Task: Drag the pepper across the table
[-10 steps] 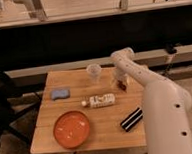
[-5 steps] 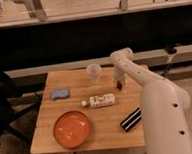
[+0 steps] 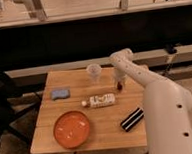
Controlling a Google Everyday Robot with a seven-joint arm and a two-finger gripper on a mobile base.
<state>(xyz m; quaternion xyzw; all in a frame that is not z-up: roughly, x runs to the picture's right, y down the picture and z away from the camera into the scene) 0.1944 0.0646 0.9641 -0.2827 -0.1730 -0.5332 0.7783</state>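
The pepper (image 3: 119,85) is a small dark-red thing on the far right part of the light wooden table (image 3: 89,140). It lies just right of the clear cup and is partly hidden by my gripper. My gripper (image 3: 118,81) hangs from the white arm (image 3: 134,71), pointing down, right over the pepper and at the table surface. It grips the pepper.
A clear plastic cup (image 3: 94,71) stands at the far edge, left of the gripper. A bottle (image 3: 100,100) lies on its side mid-table. A blue sponge (image 3: 60,94) is at the left, an orange-red plate (image 3: 72,129) at the front left, and a black-and-white striped object (image 3: 131,119) at the front right.
The gripper has closed on the pepper. The other objects have not moved.
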